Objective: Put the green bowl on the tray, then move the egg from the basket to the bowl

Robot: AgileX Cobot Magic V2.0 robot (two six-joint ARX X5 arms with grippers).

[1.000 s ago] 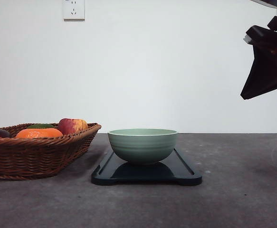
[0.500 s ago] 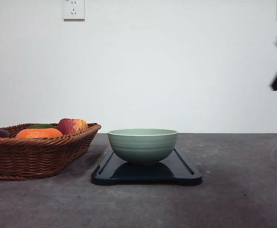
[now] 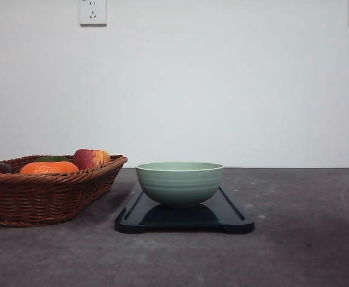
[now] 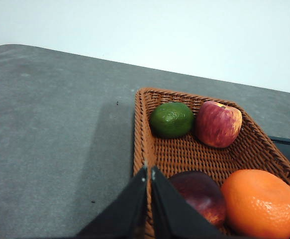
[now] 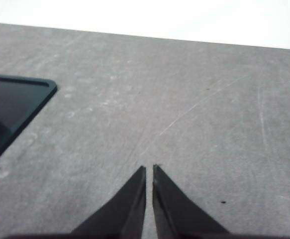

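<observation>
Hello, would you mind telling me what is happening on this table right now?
The green bowl already sits on the tray, so the first step looks done. Neither arm is holding anything: the left gripper hangs shut over the near edge of the basket, which holds an apple, a green fruit, an orange and a reddish-brown egg. The right gripper is shut above bare table beside the tray. I can see the egg beside the orange.

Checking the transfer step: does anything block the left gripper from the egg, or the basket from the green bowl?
Nothing visible does. The left gripper hangs at the basket rim right beside the reddish-brown egg; the orange lies to its far side. Bare table separates basket and green bowl.
</observation>
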